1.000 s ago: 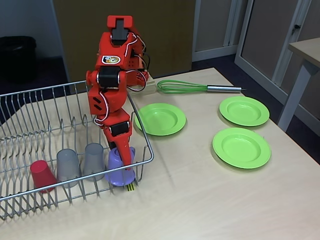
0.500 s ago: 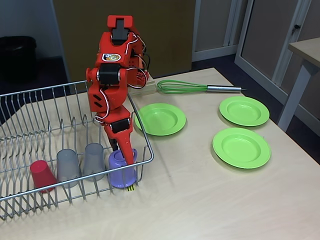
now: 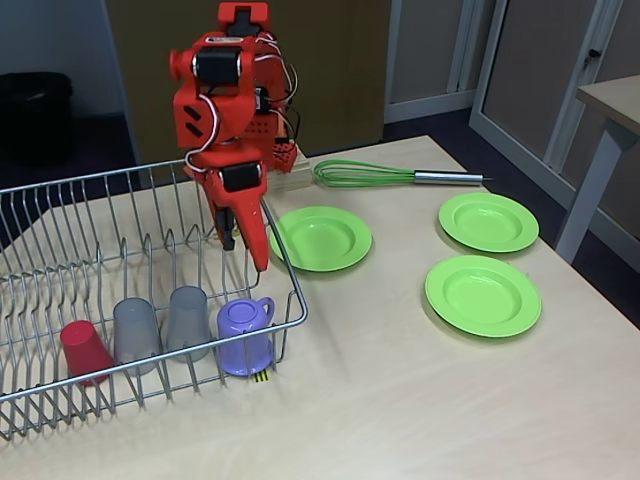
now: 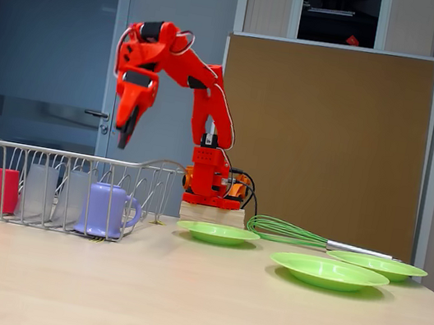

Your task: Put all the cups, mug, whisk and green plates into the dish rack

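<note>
— Where's the claw (image 3: 252,252)?

— Raised above the dish rack (image 3: 290,300), near its right end. A second ago it was down at the mug (image 3: 245,335); now it has lifted clear, carrying nothing. Jaws look wide open, though I can't tell for sure.

— And the mug?

— In the rack's front right corner, beside the two grey cups (image 3: 160,325) and the red one (image 3: 85,350).

— What's next?

— Probably the whisk (image 3: 385,176), at the table's far edge, to the claw's right in this fixed view, handle pointing right. Three green plates (image 3: 320,238) lie nearer.
</note>
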You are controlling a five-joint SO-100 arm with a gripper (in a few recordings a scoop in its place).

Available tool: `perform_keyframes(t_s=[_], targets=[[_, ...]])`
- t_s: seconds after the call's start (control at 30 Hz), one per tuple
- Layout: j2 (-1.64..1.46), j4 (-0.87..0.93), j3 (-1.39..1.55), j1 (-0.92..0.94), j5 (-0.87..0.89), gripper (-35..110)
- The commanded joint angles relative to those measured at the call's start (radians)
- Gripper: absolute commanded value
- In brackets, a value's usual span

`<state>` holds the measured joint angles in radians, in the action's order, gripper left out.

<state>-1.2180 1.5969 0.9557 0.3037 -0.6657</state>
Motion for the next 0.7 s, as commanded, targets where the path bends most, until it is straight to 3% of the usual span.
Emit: perform_keyframes(t_s=[0.0,0.13,0.3,0.67], targets=[[-0.209,0.029,0.109,-0.058,-0.018,38],[-0.387,0.020,0.308,-0.155,0.049,37],[-0.557,-0.031,0.612,-0.282,0.253,36],[-0.808,-0.301,1.124,-0.541,0.632,35]])
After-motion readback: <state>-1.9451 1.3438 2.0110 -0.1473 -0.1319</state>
